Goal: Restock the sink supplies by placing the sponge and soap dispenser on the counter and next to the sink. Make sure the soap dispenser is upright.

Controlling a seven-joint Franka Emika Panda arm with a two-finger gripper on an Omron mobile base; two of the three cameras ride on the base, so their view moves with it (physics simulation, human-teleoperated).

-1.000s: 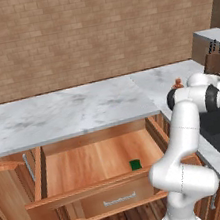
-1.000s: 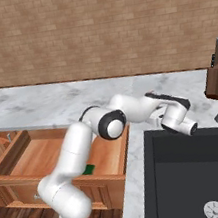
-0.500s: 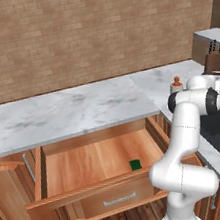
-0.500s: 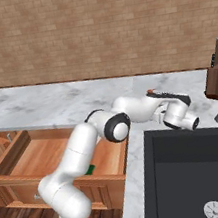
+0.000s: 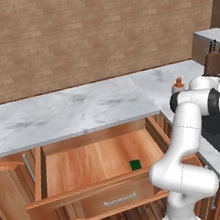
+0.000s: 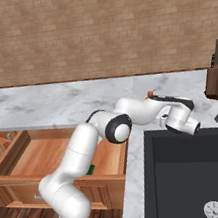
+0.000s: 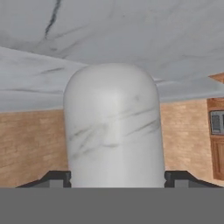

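Claw (image 7: 114, 177) grips soap dispenser (image 7: 113, 127) between both tips, near sink (image 6: 194, 177) on worktop (image 5: 81, 109). Sponge (image 5: 135, 165) lies in the open drawer (image 5: 91, 166), not yet fetched.

White-grey veined marble table (image 5: 71, 111) is seen running along the brick wall and turning a corner. The soap dispenser (image 5: 178, 85) stands upright on it near the corner, beside the sink (image 6: 194, 177) set into it. A knife block (image 6: 216, 76) stands further along. The sponge (image 5: 135, 165) lies on the open drawer's (image 5: 90, 163) floor.
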